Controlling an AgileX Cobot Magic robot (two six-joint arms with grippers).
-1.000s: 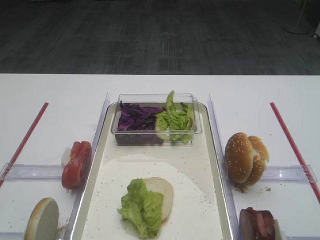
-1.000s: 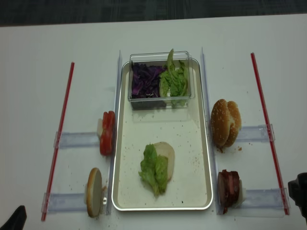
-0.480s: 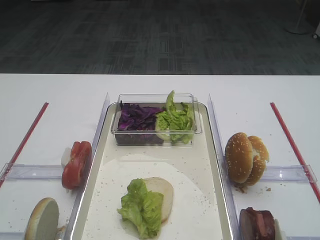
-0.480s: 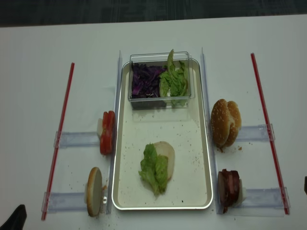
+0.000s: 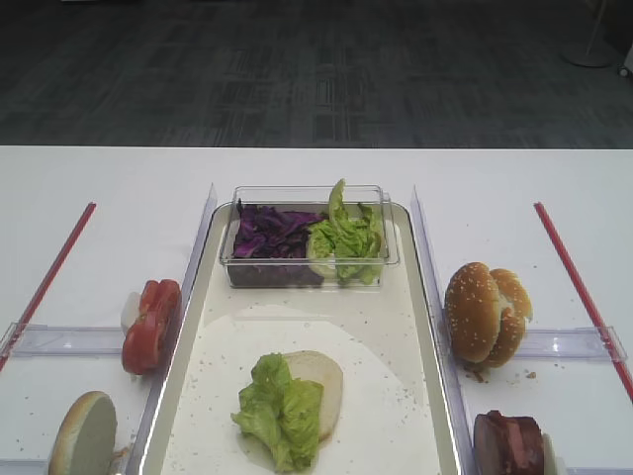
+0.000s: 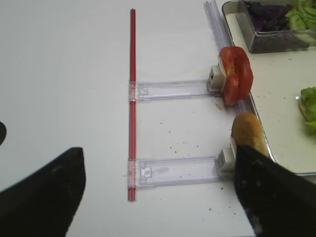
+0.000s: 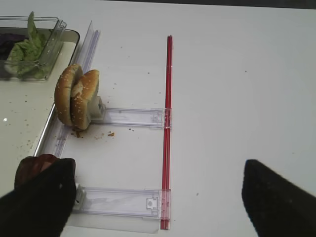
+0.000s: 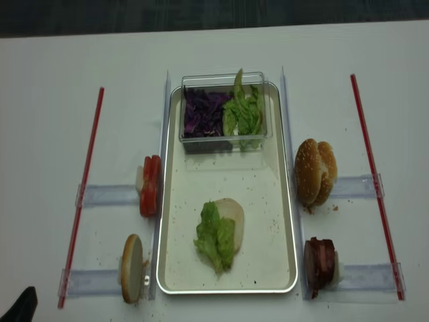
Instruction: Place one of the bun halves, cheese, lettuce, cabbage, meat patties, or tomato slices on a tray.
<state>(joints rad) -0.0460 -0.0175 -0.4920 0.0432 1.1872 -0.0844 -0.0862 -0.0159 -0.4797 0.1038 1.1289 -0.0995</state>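
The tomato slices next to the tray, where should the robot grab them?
Probably pinch one outer tomato slice across its flat faces, coming straight down from above. The slices stand on edge in the clear holder just left of the tray, so their rounded top rims are exposed, and the left hand is nearest.

White tabletop [image 8: 53,67], tray [image 8: 228,290] centred, holders either side.
Left of tray: tomato slices [image 8: 150,185] and a bun half [image 8: 131,277] upright on clear plastic holders [image 8: 107,196], red strip [image 8: 82,194] further out. Right of tray: sesame bun halves [image 8: 315,172] and meat patties [image 8: 320,263] on holders, second red strip [image 8: 374,184] towards the right edge.
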